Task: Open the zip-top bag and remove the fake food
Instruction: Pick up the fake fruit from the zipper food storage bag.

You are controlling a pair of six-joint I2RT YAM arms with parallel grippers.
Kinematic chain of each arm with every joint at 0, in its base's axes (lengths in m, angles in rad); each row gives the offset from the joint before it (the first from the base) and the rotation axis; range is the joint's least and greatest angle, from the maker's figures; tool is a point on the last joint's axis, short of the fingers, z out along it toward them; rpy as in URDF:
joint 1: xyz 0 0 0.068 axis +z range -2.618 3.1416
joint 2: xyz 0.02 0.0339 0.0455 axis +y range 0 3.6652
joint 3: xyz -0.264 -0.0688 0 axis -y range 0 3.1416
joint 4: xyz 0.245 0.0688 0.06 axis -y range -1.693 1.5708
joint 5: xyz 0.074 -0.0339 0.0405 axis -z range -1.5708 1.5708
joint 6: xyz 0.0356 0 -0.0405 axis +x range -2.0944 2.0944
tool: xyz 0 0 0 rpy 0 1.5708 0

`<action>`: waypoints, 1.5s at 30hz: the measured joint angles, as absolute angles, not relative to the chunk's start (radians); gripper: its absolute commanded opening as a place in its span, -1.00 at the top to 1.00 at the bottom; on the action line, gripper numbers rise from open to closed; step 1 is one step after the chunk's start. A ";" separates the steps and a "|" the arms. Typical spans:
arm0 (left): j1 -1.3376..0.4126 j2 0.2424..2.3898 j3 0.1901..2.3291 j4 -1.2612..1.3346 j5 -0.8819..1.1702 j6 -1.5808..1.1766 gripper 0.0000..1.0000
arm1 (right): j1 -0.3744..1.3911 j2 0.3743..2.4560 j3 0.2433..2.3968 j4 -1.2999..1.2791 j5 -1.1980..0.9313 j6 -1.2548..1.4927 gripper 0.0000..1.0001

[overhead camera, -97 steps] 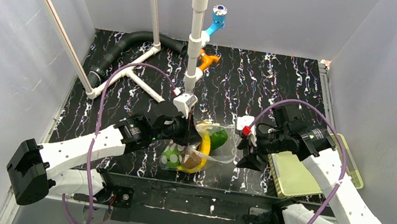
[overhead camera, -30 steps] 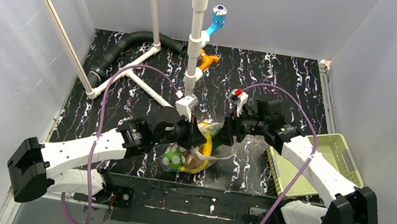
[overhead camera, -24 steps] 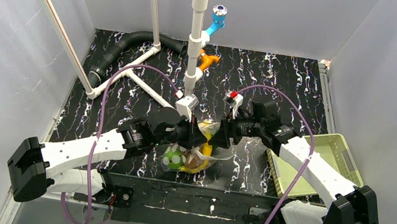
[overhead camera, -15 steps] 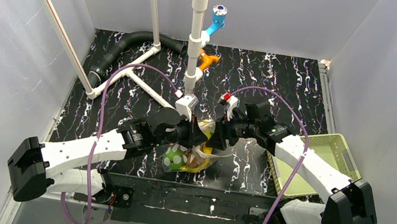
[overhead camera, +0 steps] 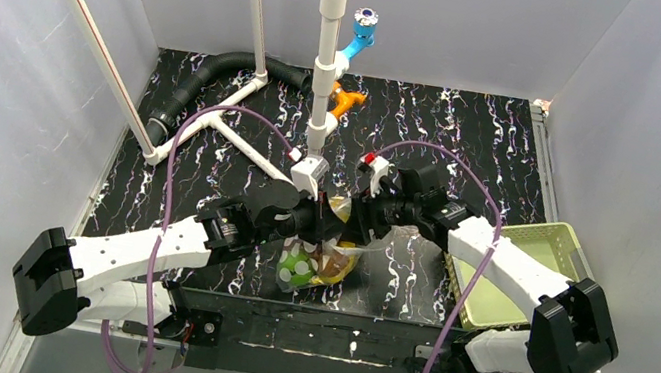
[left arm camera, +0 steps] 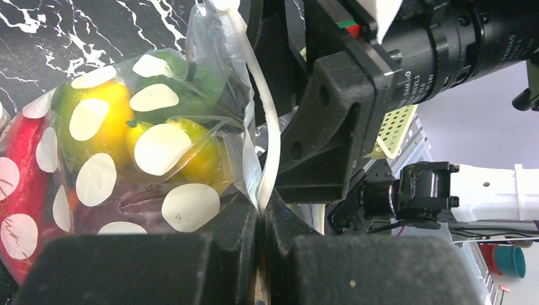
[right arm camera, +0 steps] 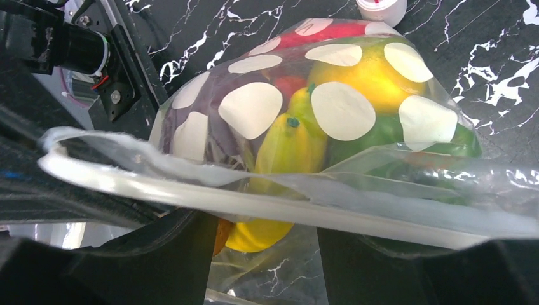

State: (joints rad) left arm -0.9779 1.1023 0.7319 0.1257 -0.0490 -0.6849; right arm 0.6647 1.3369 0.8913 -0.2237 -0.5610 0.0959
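The zip-top bag (overhead camera: 319,264) is located left of the mesh basket (overhead camera: 497,306), apart from it. Its zip strip is clamped between the closed fingers of the left gripper (left arm camera: 260,213). The right gripper (right arm camera: 267,254) is spread, with the strip lying across the gap. The fake food (right arm camera: 356,79) is contained inside the bag.

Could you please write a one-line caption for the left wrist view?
Left gripper clamped on the zip edge of the dotted zip-top bag, fake food visible inside.
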 measured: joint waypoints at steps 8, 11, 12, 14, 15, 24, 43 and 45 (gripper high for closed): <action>-0.978 1.102 0.728 0.136 -0.049 -0.686 1.00 | 0.700 1.375 0.891 -0.183 -0.500 0.107 0.01; -0.978 1.102 0.728 0.136 -0.049 -0.686 1.00 | 0.708 1.388 0.891 -0.175 -0.480 0.108 0.24; -0.978 1.102 0.728 0.135 -0.049 -0.686 1.00 | 0.708 1.388 0.889 -0.171 -0.476 0.110 0.33; -0.978 1.102 0.728 0.134 -0.051 -0.686 1.00 | 0.708 1.388 0.886 -0.162 -0.470 0.112 0.50; -0.978 1.102 0.728 0.134 -0.052 -0.686 1.00 | 0.708 1.388 0.885 -0.160 -0.469 0.110 0.57; -0.979 1.071 0.725 0.109 -0.096 -0.694 1.00 | 0.709 1.368 0.866 -0.145 -0.463 0.105 0.89; -0.985 0.975 0.694 0.028 -0.260 -0.730 1.00 | 0.672 1.253 0.802 -0.124 -0.562 0.078 0.97; -0.985 0.973 0.694 0.028 -0.265 -0.731 1.00 | 0.667 1.245 0.802 -0.124 -0.580 0.075 0.97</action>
State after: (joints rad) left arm -0.9852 0.9730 0.6937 0.0284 -0.2649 -0.7311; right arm 0.6674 1.2453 0.8017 -0.1238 -0.5797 0.0746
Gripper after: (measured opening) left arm 0.022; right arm 0.432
